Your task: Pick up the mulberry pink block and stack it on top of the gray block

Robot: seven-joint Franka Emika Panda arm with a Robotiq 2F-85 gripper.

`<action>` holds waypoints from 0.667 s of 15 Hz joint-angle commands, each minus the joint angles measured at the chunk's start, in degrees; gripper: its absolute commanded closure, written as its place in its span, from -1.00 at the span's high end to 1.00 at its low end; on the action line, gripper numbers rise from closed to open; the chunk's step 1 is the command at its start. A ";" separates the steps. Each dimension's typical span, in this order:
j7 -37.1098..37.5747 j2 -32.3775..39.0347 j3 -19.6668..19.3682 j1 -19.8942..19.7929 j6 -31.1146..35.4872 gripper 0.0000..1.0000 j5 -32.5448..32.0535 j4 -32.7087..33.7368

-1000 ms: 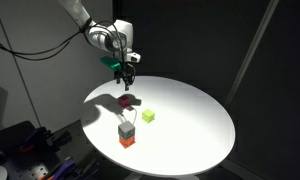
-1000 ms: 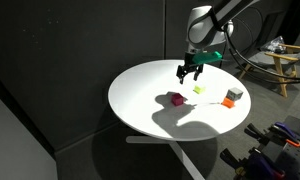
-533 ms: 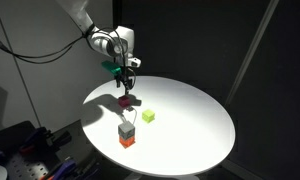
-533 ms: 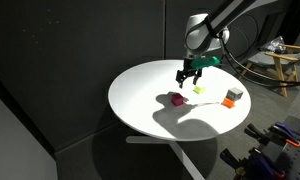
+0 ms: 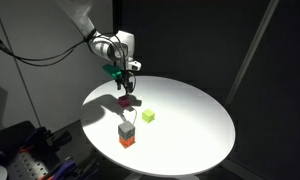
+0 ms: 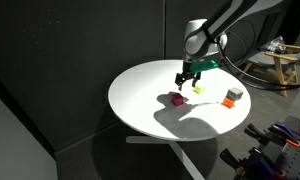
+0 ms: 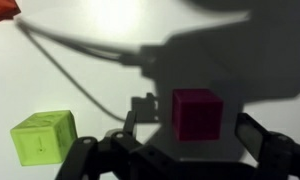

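The mulberry pink block (image 5: 126, 99) lies on the round white table (image 5: 190, 125), in the arm's shadow; it also shows in an exterior view (image 6: 176, 99). The gray block (image 5: 126, 130) sits on top of an orange-red cube (image 5: 127, 142) near the table's edge, and shows in an exterior view (image 6: 233, 92). My gripper (image 5: 127, 84) hangs open a little above the pink block (image 7: 197, 112). In the wrist view the gripper (image 7: 189, 127) is empty, with its two fingers standing to either side of the block.
A yellow-green cube (image 5: 148, 116) lies on the table between the pink block and the stack; it shows in the wrist view (image 7: 44, 137) left of my fingers. A corner of the orange-red cube (image 7: 0, 8) shows at the top left. Dark curtains surround the table.
My gripper has come down over the pink block. The blocks have not moved.
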 commanded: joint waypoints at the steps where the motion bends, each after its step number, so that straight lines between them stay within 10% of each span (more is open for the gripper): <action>1: -0.13 0.01 -0.26 0.25 -0.18 1.00 0.18 0.14; 10: 0.14 0.30 -0.30 0.66 -0.22 1.00 -0.12 0.62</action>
